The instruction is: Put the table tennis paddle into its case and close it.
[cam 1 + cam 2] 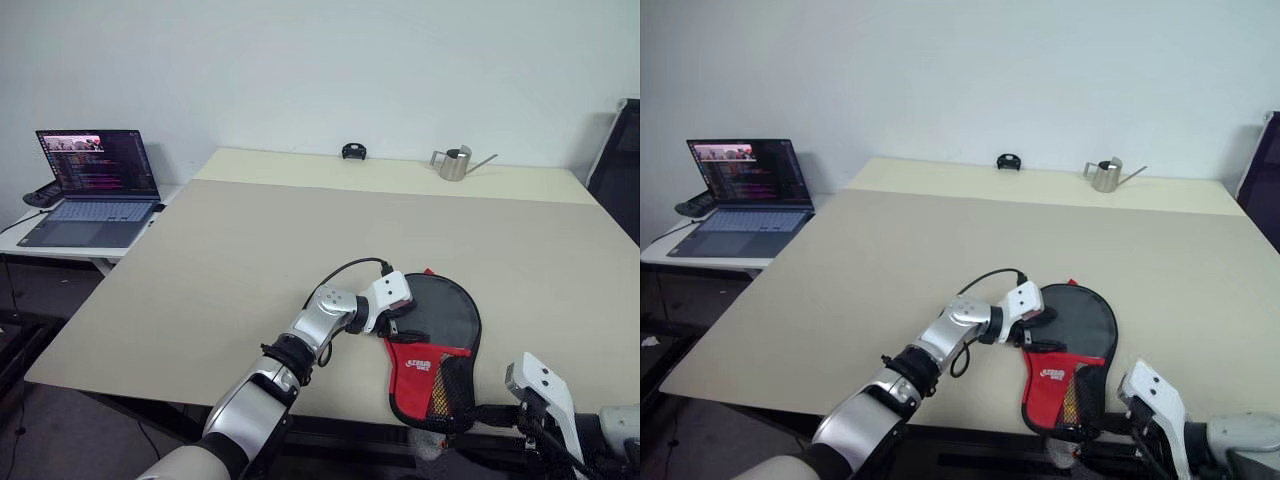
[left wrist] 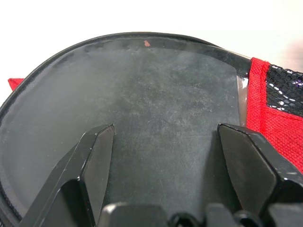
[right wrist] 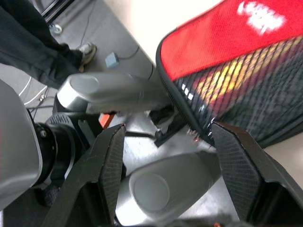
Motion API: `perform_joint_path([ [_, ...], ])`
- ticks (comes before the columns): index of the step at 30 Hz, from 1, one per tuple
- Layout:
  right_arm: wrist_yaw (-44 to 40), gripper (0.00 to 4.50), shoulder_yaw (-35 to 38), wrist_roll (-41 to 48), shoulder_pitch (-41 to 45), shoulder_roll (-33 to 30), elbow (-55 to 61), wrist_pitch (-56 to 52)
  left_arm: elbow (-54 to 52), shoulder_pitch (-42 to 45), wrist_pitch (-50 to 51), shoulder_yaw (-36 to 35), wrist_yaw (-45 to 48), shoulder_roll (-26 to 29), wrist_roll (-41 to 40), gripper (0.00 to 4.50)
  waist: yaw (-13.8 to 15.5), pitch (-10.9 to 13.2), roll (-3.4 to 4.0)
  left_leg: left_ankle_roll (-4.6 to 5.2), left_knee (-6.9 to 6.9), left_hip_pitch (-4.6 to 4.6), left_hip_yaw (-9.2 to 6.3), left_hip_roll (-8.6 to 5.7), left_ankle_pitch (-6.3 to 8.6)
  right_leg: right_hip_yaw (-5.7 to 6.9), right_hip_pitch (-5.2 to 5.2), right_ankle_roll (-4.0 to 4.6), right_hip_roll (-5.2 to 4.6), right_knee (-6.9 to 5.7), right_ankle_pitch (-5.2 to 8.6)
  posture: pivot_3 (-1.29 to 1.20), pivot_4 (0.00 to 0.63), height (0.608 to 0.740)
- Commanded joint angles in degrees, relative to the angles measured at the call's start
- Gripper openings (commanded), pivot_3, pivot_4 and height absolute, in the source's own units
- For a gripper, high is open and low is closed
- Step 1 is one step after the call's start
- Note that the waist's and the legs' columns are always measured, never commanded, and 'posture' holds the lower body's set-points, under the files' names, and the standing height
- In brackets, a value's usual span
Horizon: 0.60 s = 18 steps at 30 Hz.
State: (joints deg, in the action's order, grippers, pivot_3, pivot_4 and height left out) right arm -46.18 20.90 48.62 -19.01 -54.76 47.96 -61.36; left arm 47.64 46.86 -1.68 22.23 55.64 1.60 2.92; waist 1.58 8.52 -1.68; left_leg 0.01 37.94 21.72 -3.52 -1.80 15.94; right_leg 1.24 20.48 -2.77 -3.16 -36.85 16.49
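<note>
Left gripper: fingers wide, resting over the black face of the table tennis paddle, already inside the case at the near right edge of the surface. Right gripper: fingers wide, empty, beside the case's near end. Closing step in hand; next, find and grip the zip pull.

A large beige table occupies most of the room's foreground, with a paler strip along its far edge. Behind it stands a plain, evenly lit white wall. A metal watering can and a small black object rest on the far strip, well apart. A lower white side table beside the large table carries an open laptop, its screen lit. The floor is grey, with cables lying on it.
</note>
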Motion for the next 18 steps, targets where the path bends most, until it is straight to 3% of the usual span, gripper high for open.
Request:
perform_joint_path([
  [1,0.5,3.09,1.8,1.6,3.7,-0.1,-1.8,1.4,5.8,-3.1,2.4,4.2,-0.1,0.4,5.3,3.79,0.0,0.0,-0.01,0.00,0.00,0.00,0.00,0.00,0.00,0.00,0.00,0.00,0.00,0.01,0.00,0.00,0.150,0.740],
  [11,0.9,3.09,-0.8,-4.7,12.0,0.8,-11.8,9.6,-4.8,-4.2,5.2,1.1,2.9,2.0,1.0,3.79,-0.1,0.2,0.26,0.00,-0.03,0.10,-0.06,-0.01,0.01,0.04,0.08,0.01,-0.01,0.05,0.00,0.00,0.150,0.740],
  [18,-1.3,3.09,-4.2,-8.5,19.7,3.4,-20.4,17.6,-19.6,-5.2,7.7,-2.9,5.4,10.5,-1.9,3.79,-1.0,0.7,0.44,-0.02,-0.10,0.57,0.24,0.04,0.00,-0.29,0.85,0.35,0.09,-0.20,-0.19,0.00,0.150,0.740],
])
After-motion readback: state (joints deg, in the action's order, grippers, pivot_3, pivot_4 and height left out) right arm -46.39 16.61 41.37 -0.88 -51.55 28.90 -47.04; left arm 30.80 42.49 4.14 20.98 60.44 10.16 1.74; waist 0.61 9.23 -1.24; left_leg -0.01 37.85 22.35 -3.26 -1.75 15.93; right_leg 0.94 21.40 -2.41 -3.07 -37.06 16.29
